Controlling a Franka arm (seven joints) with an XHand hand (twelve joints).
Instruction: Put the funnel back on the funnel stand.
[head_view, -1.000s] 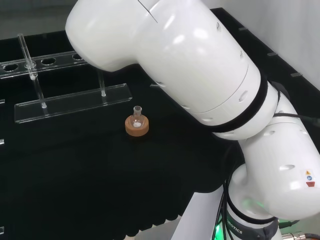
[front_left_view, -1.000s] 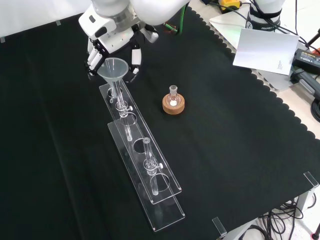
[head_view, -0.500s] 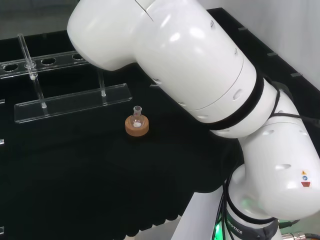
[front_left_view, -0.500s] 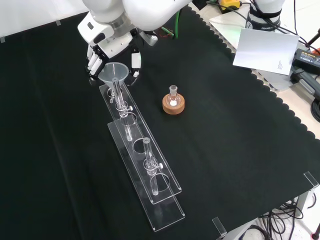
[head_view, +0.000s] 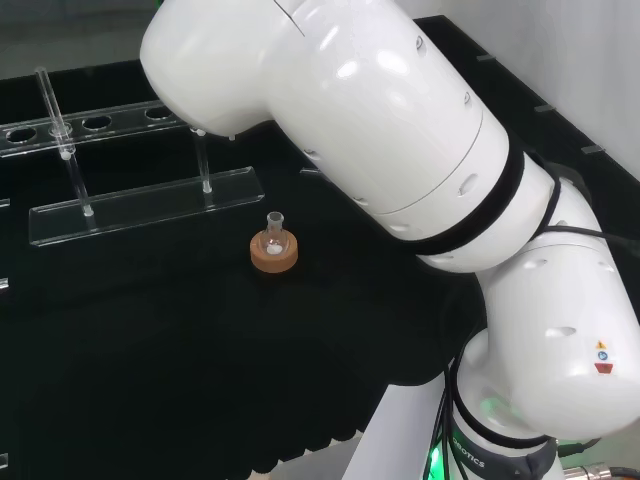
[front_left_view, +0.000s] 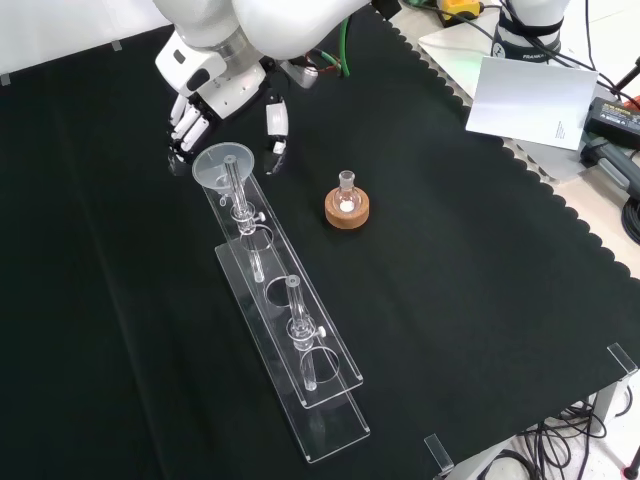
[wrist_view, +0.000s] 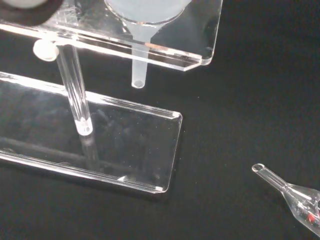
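Your hand (front_left_view: 225, 95) hangs at the far end of the clear rack (front_left_view: 285, 315) in the front view, fingers straight and spread, touching nothing. The funnel (front_left_view: 224, 164) sits in the end hole of the rack's top shelf; in the wrist view its spout (wrist_view: 138, 70) pokes down through the shelf and ends above the base plate (wrist_view: 100, 145), not touching it.

You have open black cloth (front_left_view: 480, 270) to the right of the rack in the front view, out to the scalloped edge. The rack runs lengthwise toward the camera, with an upright post (front_left_view: 298, 310) nearer you on the shelf.

A small flask (front_left_view: 346, 196) on a cork ring (front_left_view: 347, 210) stands just right of the rack, apart from it. In the wrist view a thin glass tip (wrist_view: 285, 189) lies on the cloth, well clear of the base plate.

A white sheet (front_left_view: 530, 100) lies off the cloth; its print is too small to read.
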